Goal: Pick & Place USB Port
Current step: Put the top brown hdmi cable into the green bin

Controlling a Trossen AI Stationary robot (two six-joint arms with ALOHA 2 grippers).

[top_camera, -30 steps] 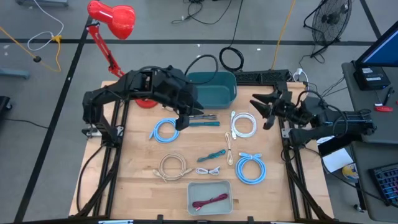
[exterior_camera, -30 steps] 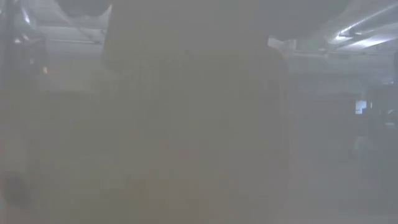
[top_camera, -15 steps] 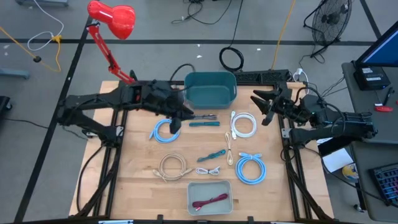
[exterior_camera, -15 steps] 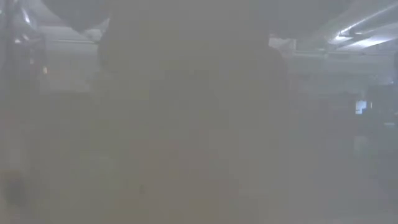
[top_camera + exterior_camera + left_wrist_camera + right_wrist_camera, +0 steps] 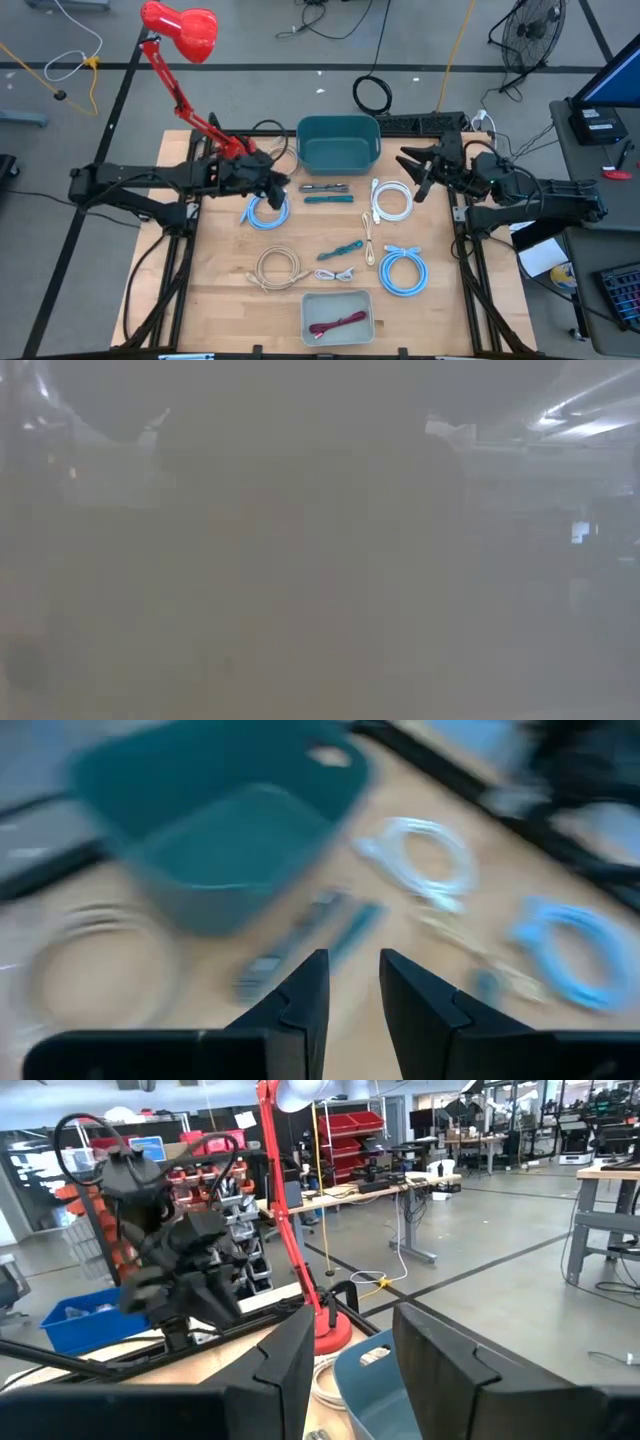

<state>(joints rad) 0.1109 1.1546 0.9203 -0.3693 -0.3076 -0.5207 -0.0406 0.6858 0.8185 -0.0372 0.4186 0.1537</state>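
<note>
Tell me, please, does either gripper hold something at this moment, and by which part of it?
Nothing is held. The left gripper and the right gripper both stand open with an empty gap between the fingers.

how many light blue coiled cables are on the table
2: one light blue coil lies near the table's left side, partly under the left pincer; the other blue coil lies toward the front right. None seems hidden.
</note>
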